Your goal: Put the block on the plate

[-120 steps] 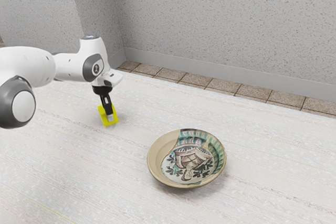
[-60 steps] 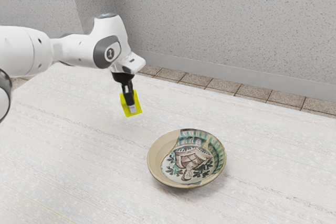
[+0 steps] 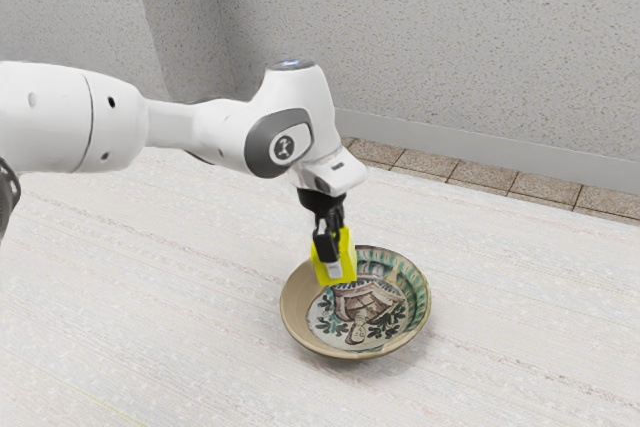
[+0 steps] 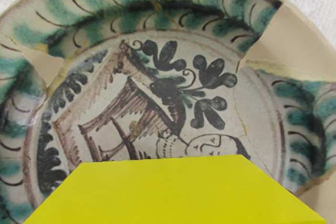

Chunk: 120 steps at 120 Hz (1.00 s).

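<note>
My black gripper is shut on the yellow block and holds it over the left-of-centre part of the patterned plate in the exterior view. How much space lies between block and plate is hard to tell. In the wrist view the yellow block covers the lower edge, with the painted plate behind it, showing green rim strokes and dark leaf shapes.
The pale table extends around the plate. Behind it are brown floor tiles and a speckled grey wall.
Held in my gripper, the block rose from near the table at the exterior view's left, then travelled toward the exterior view's right to the plate. The plate has stayed put.
</note>
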### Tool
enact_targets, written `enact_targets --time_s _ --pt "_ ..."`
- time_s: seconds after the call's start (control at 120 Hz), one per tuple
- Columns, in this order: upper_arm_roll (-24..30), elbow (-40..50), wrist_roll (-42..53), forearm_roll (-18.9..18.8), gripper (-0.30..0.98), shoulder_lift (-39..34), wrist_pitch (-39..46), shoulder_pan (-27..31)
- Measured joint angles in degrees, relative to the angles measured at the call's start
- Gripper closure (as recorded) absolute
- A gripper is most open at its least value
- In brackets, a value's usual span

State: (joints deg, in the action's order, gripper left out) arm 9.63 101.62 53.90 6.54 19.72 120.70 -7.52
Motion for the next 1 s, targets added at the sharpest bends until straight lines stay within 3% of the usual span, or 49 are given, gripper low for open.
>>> enact_targets --time_s 0.167,0.333,0.6,0.783,1.0 --pt "1.0 -0.1 -0.2 0.2 0.25 4.1 1.8 -0.7" --pt "1.5 -0.3 -0.2 -0.3 0.15 4.7 3.2 -0.8" --pt "0.0 -1.6 -0.6 -0.8 0.04 -5.2 -0.8 -0.4" --pt "0.6 -12.2 -2.4 -8.0 0.02 -6.0 -9.6 -0.7" --pt "0.6 -17.3 -4.7 -11.9 0.01 -5.8 -17.3 -0.6"
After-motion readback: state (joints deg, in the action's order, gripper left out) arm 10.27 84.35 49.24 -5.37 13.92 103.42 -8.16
